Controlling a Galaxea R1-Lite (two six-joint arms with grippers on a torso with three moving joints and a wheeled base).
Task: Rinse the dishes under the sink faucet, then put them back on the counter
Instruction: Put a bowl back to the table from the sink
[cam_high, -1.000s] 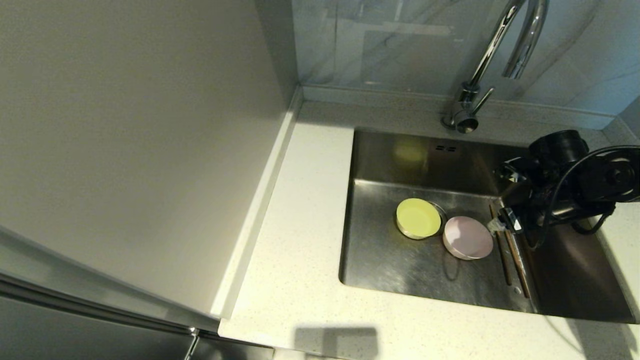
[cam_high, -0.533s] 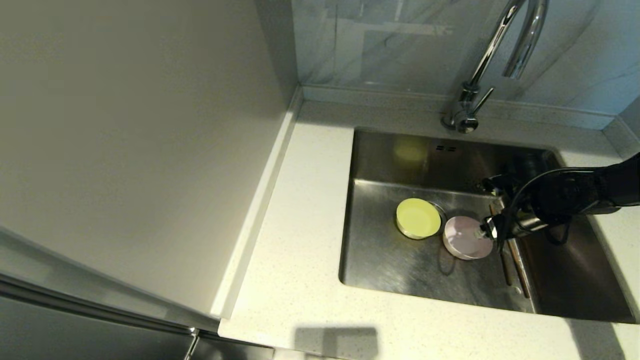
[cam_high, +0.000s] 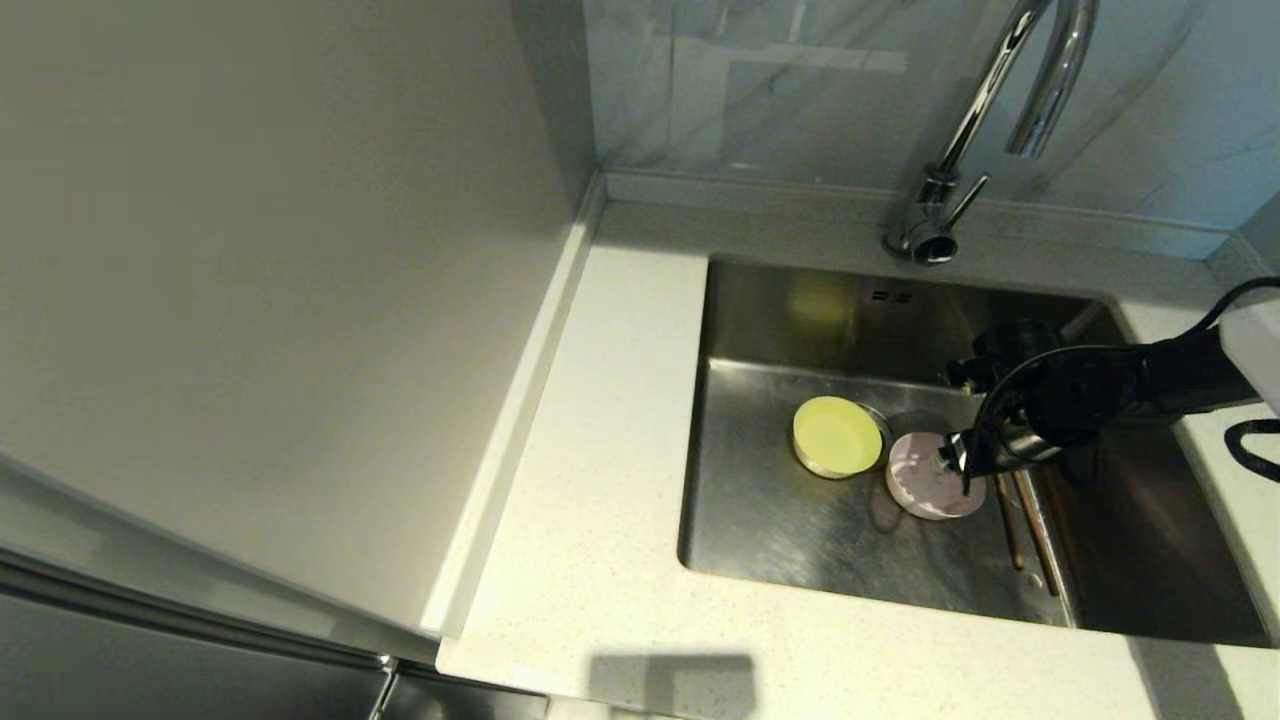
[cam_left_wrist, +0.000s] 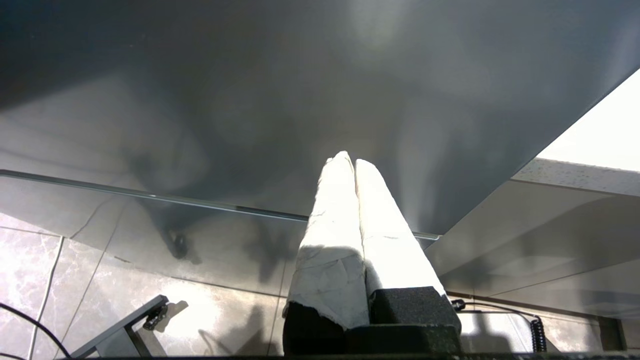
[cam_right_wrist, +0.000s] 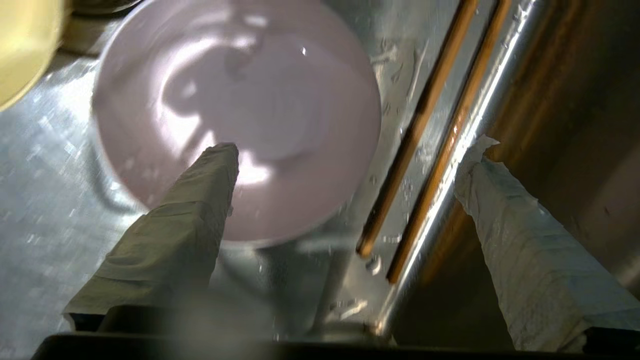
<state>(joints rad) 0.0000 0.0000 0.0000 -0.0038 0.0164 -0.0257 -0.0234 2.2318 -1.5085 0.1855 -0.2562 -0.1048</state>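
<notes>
In the sink (cam_high: 760, 520), the right gripper (cam_right_wrist: 350, 165) hung spread over pink bowl (cam_right_wrist: 240, 125) and chopsticks (cam_right_wrist: 425, 135); green bowl (cam_high: 836, 436) beside; left gripper (cam_left_wrist: 350, 167) pressed together

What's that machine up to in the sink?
The robot's right gripper is down in the sink, fingers wide open, one finger over the pink bowl and the other past the two chopsticks. It holds nothing yet. A yellow-green bowl sits beside the pink one. The faucet shows no water. The left gripper is parked away, shut.

Chopsticks (cam_right_wrist: 425, 130) tight against sink wall (cam_right_wrist: 560, 100), pink bowl (cam_right_wrist: 240, 110) just beside; perhaps little room between.
</notes>
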